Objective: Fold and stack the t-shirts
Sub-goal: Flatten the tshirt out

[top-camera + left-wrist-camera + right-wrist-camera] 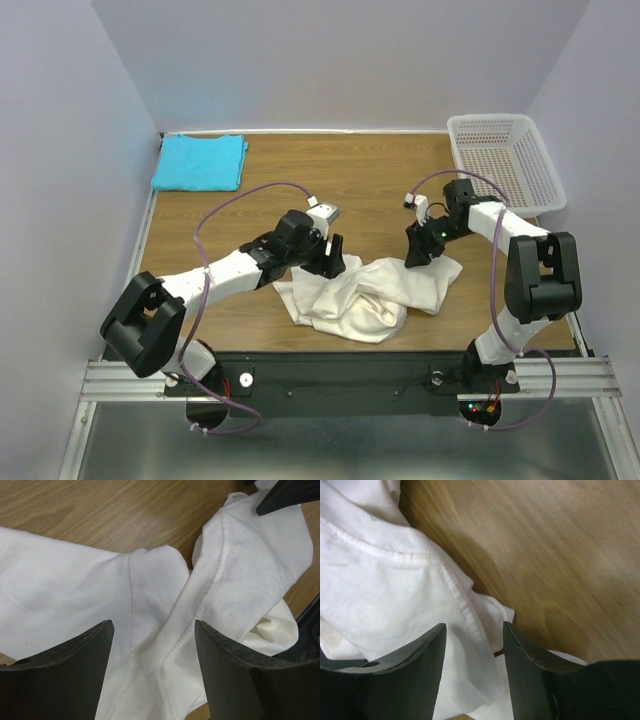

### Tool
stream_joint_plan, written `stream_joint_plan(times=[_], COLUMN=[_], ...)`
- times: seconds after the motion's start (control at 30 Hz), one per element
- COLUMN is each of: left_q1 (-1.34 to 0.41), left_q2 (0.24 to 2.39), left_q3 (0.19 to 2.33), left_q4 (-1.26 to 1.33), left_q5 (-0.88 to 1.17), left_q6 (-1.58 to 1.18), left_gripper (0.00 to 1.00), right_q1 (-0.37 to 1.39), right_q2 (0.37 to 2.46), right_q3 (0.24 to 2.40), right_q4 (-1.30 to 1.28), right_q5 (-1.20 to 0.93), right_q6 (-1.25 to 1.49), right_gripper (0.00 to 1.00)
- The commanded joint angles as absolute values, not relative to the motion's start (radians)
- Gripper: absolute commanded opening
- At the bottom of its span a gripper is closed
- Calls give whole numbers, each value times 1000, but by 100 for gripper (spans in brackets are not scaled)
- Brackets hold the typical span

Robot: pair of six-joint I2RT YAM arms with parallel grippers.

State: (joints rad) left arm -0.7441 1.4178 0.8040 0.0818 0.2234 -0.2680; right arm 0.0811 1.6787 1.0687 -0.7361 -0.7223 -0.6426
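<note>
Fingers [95,645] of the left gripper [152,625] stand wide apart just above the cream-white shirt [75,595], with nothing pinched between them. The right gripper [474,626] has its fingers [520,650] apart too, somewhat narrower, over a hemmed edge of the same cloth. Whether either pair touches the fabric cannot be told.

One wooden tabletop [350,180] carries everything. Two arms reach over it from the near edge. The left arm [230,268] lies low and stretches toward the middle, its gripper tilted down at the left edge of the white heap. The right arm [500,300] rises from its base, bends at the elbow and doubles back leftward, its gripper pointing down at the heap's far right edge.

There are two shirts. The cream-white one lies crumpled and unfolded near the middle of the near edge, between the two grippers. The turquoise shirt [200,162] lies folded flat in the far left corner, well apart from the other.

One white mesh basket [470,150] stands in the far right corner. In the left wrist view, a dark fingertip of the right gripper shows at the top right, above the white cloth.
</note>
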Motion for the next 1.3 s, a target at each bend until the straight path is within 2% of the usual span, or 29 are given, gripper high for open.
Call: stream_joint_plan(times=[0.0, 0.07, 0.1, 0.17, 0.2, 0.3, 0.5, 0.6, 0.73, 1.07, 1.17, 1.27], left_q1=[-733, -732, -730, -729, -727, -726, -723, -723, -721, -724, -733, -742], left_q2=[1342, 1327, 1322, 1309, 1298, 1281, 1224, 1213, 1224, 1327, 1336, 1351], left_q3=[785, 782, 781, 776, 773, 765, 753, 764, 794, 870, 868, 857], left_q4=[129, 127, 126, 123, 121, 118, 120, 123, 140, 149, 147, 114], left_q5=[236, 236, 236, 233, 233, 232, 241, 264, 343, 601, 606, 528], left_q6=[-270, -268, -267, -262, -258, -245, -198, -158, -92, -34, -26, -11], left_gripper=[77, 77, 77, 77, 77, 77, 77, 77, 77, 77, 77, 77], right_q1=[101, 113, 115, 117, 115, 115, 117, 115, 115, 117, 117, 115], right_q2=[1690, 1700, 1703, 1694, 1683, 1581, 1336, 1246, 1223, 1132, 1121, 1109], right_q3=[1063, 1071, 1078, 1109, 1141, 1196, 1292, 1250, 1184, 1161, 1155, 1154], right_q4=[-787, -798, -804, -833, -848, -894, -986, -1067, -1143, -1118, -1111, -1049], right_q5=[-776, -764, -761, -755, -755, -746, -831, -896, -864, -831, -819, -792], right_q6=[-693, -690, -690, -695, -709, -741, -886, -1043, -1127, -1114, -1104, -1020], right_gripper=[52, 45, 34, 21, 11, 1, 1, 1, 0, 1, 1, 1])
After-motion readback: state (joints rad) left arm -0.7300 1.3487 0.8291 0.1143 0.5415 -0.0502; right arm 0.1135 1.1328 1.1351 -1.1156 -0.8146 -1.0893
